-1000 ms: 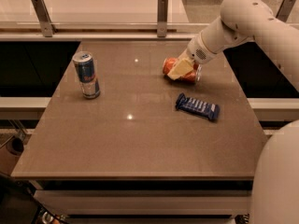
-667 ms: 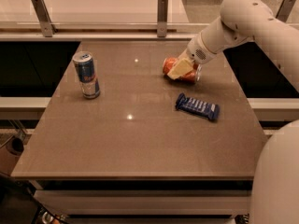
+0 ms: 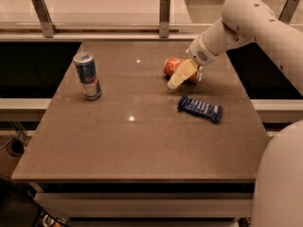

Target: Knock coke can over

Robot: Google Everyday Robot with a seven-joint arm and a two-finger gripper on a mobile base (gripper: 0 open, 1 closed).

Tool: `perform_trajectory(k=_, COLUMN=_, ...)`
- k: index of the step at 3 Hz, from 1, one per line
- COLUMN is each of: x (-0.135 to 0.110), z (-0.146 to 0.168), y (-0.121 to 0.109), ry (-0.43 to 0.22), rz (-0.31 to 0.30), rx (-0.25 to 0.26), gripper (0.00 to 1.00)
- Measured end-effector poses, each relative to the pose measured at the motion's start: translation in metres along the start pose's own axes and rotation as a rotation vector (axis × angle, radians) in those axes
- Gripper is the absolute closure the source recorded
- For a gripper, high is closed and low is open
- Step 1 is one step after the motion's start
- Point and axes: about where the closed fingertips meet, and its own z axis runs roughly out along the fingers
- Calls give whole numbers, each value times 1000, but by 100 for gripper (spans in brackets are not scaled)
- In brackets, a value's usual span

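The coke can (image 3: pixel 172 66), red-orange, lies on its side on the brown table (image 3: pixel 137 136) at the back right. My gripper (image 3: pixel 183 74) is right on top of it, its cream-coloured fingers (image 3: pixel 181 74) across the can's right half, hiding that part. The white arm reaches in from the upper right.
A tall slim blue-and-silver can (image 3: pixel 88 75) stands upright at the left. A flat blue snack bar wrapper (image 3: pixel 200 109) lies just in front of the coke can. A glass rail with metal posts (image 3: pixel 164 16) runs behind the table.
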Motion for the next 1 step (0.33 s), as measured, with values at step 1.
perform_trajectory(k=1, x=0, z=0, y=0, ry=0, rz=0, rx=0, gripper=0)
